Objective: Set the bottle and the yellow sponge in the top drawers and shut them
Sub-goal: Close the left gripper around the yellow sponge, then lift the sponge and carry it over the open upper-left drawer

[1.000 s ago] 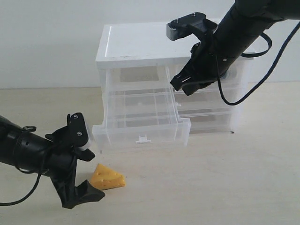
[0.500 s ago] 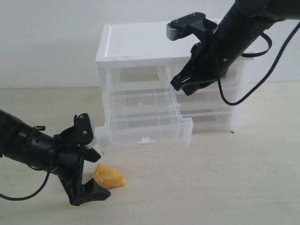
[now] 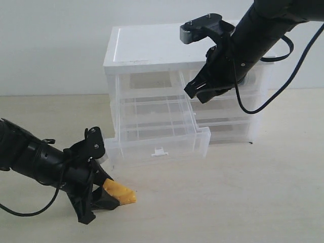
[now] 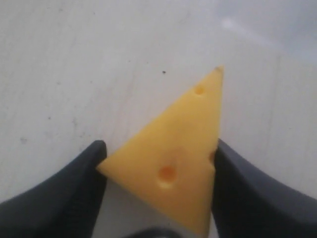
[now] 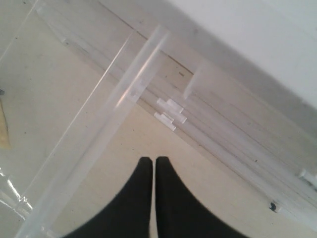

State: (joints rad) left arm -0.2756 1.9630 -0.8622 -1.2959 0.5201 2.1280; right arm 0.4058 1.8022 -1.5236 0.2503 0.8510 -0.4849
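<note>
The yellow sponge (image 3: 122, 194) lies on the table in front of the cabinet. My left gripper (image 3: 106, 188) is down around it. In the left wrist view both black fingers (image 4: 79, 183) press the sides of the sponge (image 4: 178, 144), so the left gripper (image 4: 158, 151) is shut on it. The left top drawer (image 3: 157, 143) is pulled far out and holds nothing. My right gripper (image 3: 195, 93) hangs shut and empty before the right top drawer (image 3: 258, 76), its fingertips (image 5: 146, 166) together. The bottle is out of view.
The white-topped cabinet (image 3: 147, 48) stands at the back of the table, with two full-width drawers below the top row. The open drawer's front (image 3: 161, 151) juts toward the sponge. Its clear side wall (image 5: 133, 89) runs just ahead of my right gripper.
My left arm has slid right along the table until its fingers came around the sponge. The open drawer's front has shifted slightly to the right. The right arm has not moved.
</note>
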